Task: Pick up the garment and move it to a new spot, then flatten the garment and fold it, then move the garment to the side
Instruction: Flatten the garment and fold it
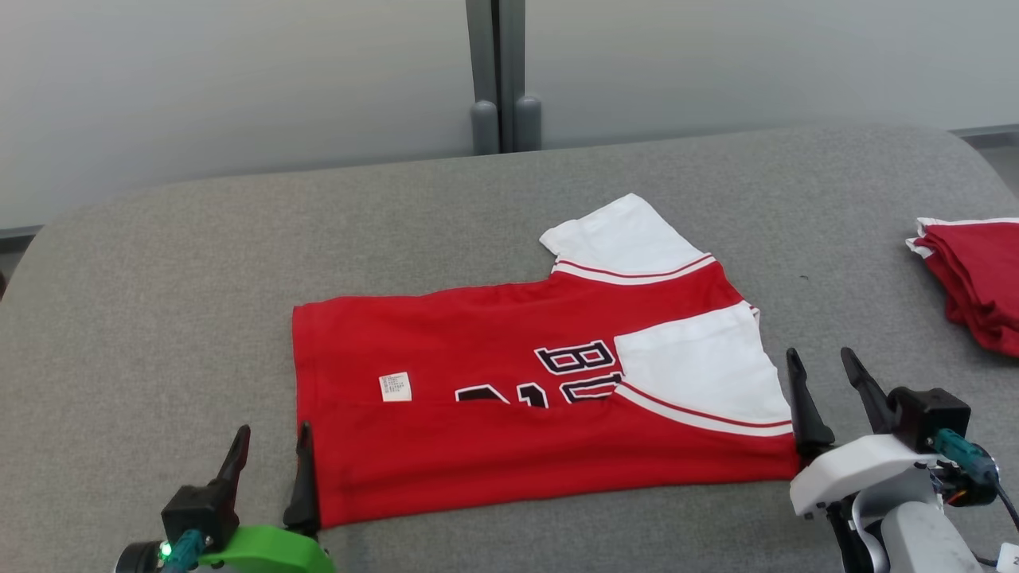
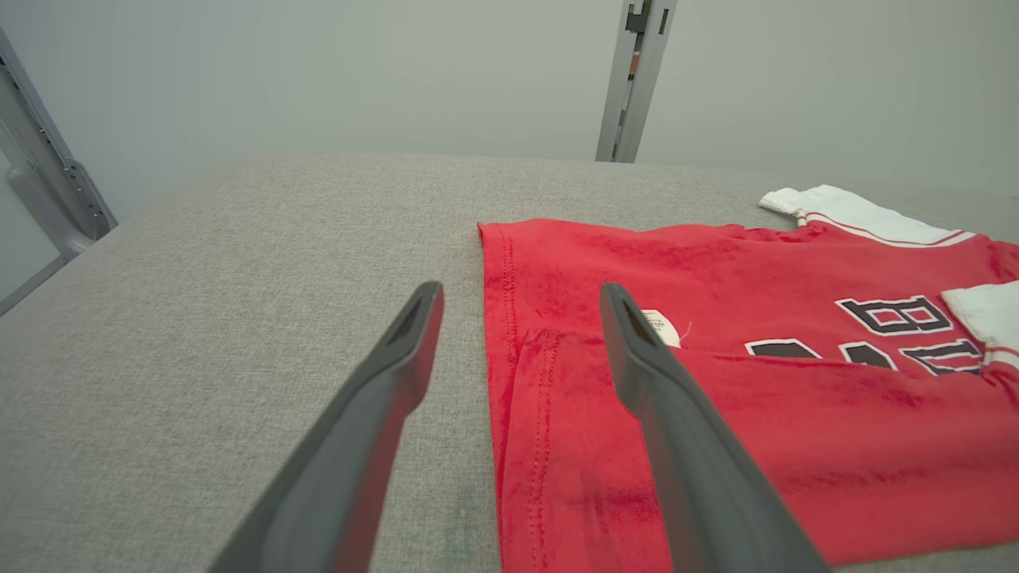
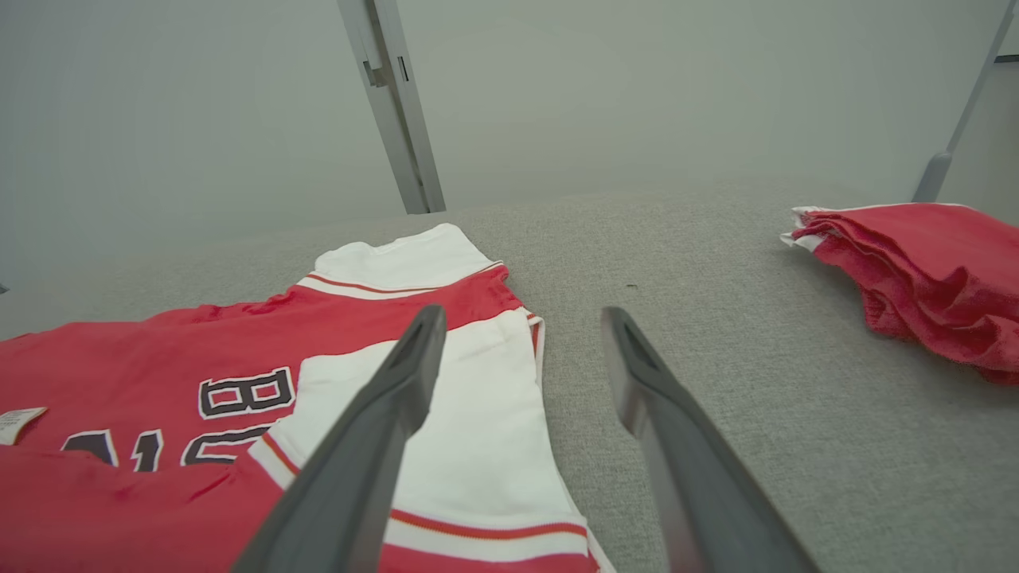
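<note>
The garment (image 1: 493, 414) lies near the front middle of the grey table (image 1: 159, 302) with its near part folded up over the rest. That fold cuts the dark, white-outlined lettering (image 1: 579, 358): "BU" reads clearly, but the characters below it are half buried and cannot be read. The print on the small white tag (image 1: 396, 387) is too fine to make out. At the right edge of the head view a second red-and-white bundle (image 1: 975, 278) is cut off by the frame, well apart from the garment. The left gripper (image 1: 273, 430) is spread wide and holds nothing, straddling the stitched hem (image 2: 509, 334), one finger over bare table and the other over red cloth; whether they touch I cannot tell. The right gripper (image 1: 820, 354) is likewise spread and empty, straddling the outer edge of the near white sleeve (image 1: 700, 374). The garment is a smooth red knit, its sleeves trimmed with red-and-white stripes. The table cover is a coarse woven grey, and the fingers (image 2: 374, 414) are long, dark, tapering blades
</note>
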